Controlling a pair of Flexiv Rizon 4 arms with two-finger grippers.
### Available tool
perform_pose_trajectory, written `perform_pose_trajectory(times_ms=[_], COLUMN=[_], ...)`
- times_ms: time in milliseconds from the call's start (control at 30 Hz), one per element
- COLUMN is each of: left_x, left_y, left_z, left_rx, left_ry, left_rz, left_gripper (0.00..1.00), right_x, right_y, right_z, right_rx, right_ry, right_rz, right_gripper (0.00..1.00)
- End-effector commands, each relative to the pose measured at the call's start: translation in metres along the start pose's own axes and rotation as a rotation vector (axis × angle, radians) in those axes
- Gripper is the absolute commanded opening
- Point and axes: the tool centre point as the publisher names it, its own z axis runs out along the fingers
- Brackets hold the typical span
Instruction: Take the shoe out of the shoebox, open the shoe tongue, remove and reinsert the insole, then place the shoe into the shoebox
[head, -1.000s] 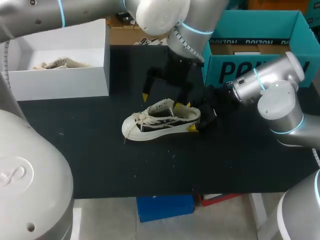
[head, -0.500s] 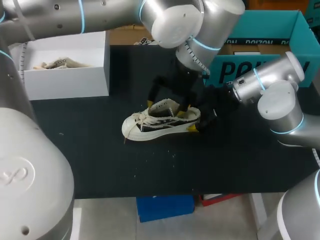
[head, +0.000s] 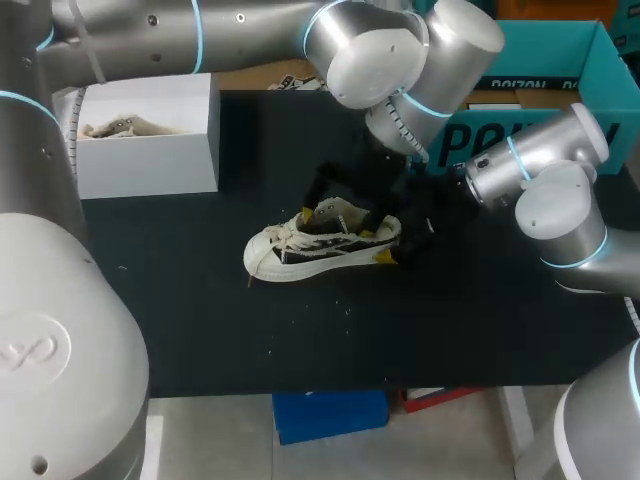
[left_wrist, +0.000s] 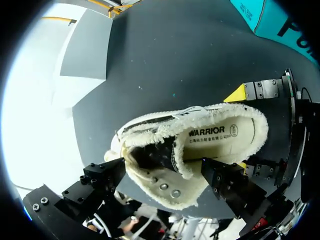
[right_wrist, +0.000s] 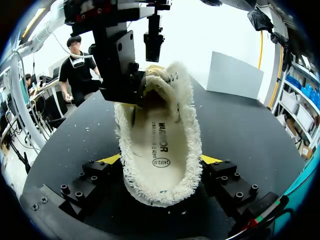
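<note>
A cream low-top shoe with black side panels stands on its sole on the black table, toe to the left. Its printed insole lies inside. My right gripper is shut on the heel, a yellow-tipped finger on each side. My left gripper hangs open over the shoe's mouth. Its black fingers straddle the laced collar near the tongue, and their yellow tips are visible. In the right wrist view one left finger presses against the collar's side.
A white box stands at the back left with another cream shoe inside. A teal open box stands at the back right, just behind my right arm. A blue bin sits below the table's front edge.
My left gripper has come down from above the shoe to its opening, fingers now around the collar. The shoe and my right gripper have stayed put.
</note>
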Motion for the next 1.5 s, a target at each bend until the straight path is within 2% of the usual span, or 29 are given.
perform_pose_trajectory(times_ms=[33,67,100,133,200,267,300,333,633,1100,1500], left_x=[0.002,0.002,0.001,-0.001,-0.003,-0.005,-0.006,-0.007,-0.016,-0.039,-0.062], left_y=[-0.002,-0.002,-0.002,-0.001,0.0,0.0,0.0,0.0,0.001,0.01,0.021], left_z=[0.004,0.005,0.006,0.008,0.011,0.014,0.015,0.016,0.015,-0.009,-0.013], left_rx=[-0.011,-0.011,-0.017,-0.02,-0.022,-0.031,-0.032,-0.032,-0.021,0.043,0.081], left_ry=[-0.011,-0.019,-0.023,-0.025,-0.043,-0.048,-0.054,-0.067,-0.087,-0.032,-0.005], left_rz=[-0.002,-0.006,-0.006,-0.008,-0.015,-0.018,-0.018,-0.022,-0.038,-0.059,-0.095], left_gripper=[0.81,0.64,0.52,0.47,0.45,0.17,0.11,0.0,0.0,0.0,0.0], right_x=[-0.002,-0.002,-0.002,-0.002,-0.002,-0.002,-0.002,-0.002,-0.002,-0.002,-0.002], right_y=[-0.003,-0.003,-0.003,-0.003,-0.003,-0.003,-0.003,-0.003,-0.003,-0.003,-0.003], right_z=[0.002,0.002,0.002,0.002,0.002,0.002,0.002,0.002,0.002,0.002,0.002], right_rx=[0.002,0.002,0.002,0.002,0.002,0.002,0.002,0.002,0.002,0.002,0.002], right_ry=[0.0,0.0,0.0,0.0,0.0,0.0,0.0,0.0,0.0,0.0,0.0], right_rz=[0.001,0.001,0.001,0.001,0.001,0.001,0.001,0.001,0.001,0.001,0.001], right_gripper=[0.0,0.0,0.0,0.0,0.0,0.0,0.0,0.0,0.0,0.0,0.0])
